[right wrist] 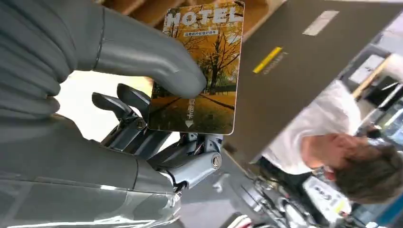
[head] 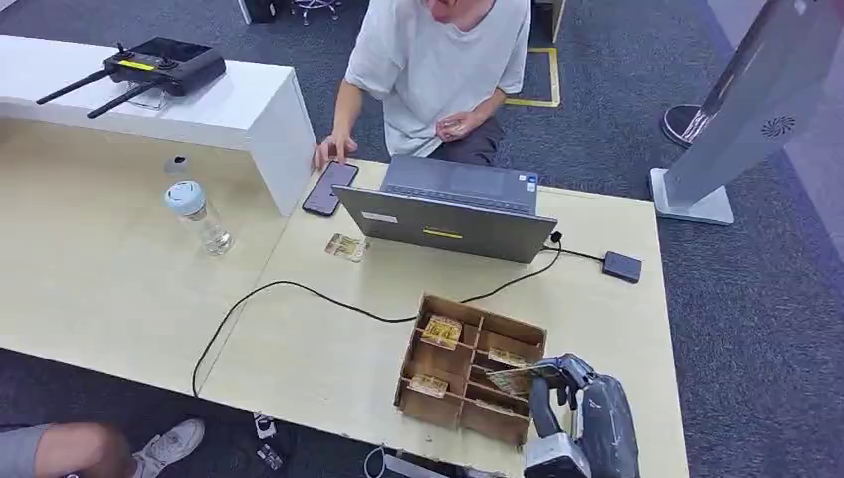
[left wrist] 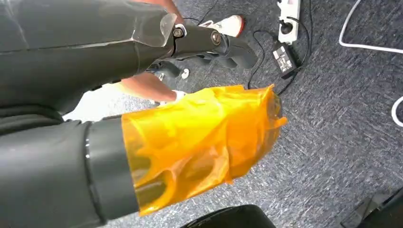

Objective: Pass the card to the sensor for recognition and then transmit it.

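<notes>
While right hand (right wrist: pixel 142 95) pinches card (right wrist: pixel 199 66), HOTEL legible

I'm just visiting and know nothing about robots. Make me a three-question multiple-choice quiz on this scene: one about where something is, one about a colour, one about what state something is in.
1. Where does the water bottle stand?
A. inside the wooden box
B. on the table, left of the laptop
C. on the floor

2. What colour is the wrap over the left hand?
A. orange
B. blue
C. white

3. What is the right hand doing?
A. hanging with nothing in it
B. pressing the laptop's keys
C. holding a card

Answers:
1 B: the head view shows it upright on the table, left of the laptop.
2 A: the left wrist view shows a see-through orange film over it.
3 C: the right wrist view shows its thumb pressing the card, printed HOTEL, against the fingers.
</notes>
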`<action>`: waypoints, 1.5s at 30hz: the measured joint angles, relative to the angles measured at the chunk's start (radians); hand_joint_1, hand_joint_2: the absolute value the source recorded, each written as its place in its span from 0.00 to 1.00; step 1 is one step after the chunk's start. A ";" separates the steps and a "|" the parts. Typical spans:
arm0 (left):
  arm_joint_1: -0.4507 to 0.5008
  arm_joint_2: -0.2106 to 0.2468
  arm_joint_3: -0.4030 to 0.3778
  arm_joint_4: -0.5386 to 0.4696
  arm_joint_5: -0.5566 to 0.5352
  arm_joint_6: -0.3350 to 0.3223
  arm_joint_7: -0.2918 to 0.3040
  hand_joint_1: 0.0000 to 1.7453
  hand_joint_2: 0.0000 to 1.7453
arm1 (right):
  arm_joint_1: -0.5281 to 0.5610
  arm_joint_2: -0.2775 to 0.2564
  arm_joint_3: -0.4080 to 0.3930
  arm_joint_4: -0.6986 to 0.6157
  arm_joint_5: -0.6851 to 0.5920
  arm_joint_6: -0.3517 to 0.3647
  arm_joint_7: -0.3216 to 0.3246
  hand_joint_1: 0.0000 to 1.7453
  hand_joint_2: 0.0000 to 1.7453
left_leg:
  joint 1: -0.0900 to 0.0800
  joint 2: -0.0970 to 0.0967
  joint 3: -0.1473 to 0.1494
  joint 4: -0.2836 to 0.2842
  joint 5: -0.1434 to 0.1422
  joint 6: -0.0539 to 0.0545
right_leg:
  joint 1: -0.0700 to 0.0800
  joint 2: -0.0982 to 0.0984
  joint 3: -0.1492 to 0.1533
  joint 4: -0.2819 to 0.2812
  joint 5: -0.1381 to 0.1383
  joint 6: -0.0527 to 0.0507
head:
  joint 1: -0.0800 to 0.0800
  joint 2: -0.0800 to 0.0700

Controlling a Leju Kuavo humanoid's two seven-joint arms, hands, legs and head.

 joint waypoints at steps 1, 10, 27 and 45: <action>0.001 0.000 0.002 0.000 0.003 0.003 0.000 0.00 0.00 | 0.014 -0.009 -0.008 -0.005 -0.015 -0.013 0.004 1.00 1.00 | 0.000 0.000 0.000 0.000 0.000 0.000 | 0.000 0.000 0.000 0.000 0.000 0.000 | 0.000 0.000; 0.002 0.000 0.016 0.000 -0.002 0.010 0.000 0.00 0.00 | 0.074 -0.066 -0.024 0.010 -0.171 -0.003 0.042 1.00 1.00 | 0.000 0.000 0.000 0.000 -0.001 0.000 | 0.000 0.000 0.000 0.000 0.000 0.000 | 0.000 0.000; 0.002 0.000 0.017 0.000 -0.009 0.012 0.005 0.00 0.00 | 0.085 -0.123 -0.012 0.079 -0.212 -0.003 0.148 1.00 1.00 | 0.000 0.000 0.000 0.000 -0.001 0.000 | 0.000 0.000 0.000 0.000 0.000 0.000 | 0.000 0.000; 0.003 0.000 0.018 0.000 -0.006 0.012 0.012 0.00 0.00 | 0.080 -0.149 0.019 0.121 -0.211 -0.017 0.228 1.00 1.00 | 0.000 0.001 0.000 0.000 -0.001 0.000 | 0.000 0.000 0.000 0.000 0.000 0.000 | 0.000 0.000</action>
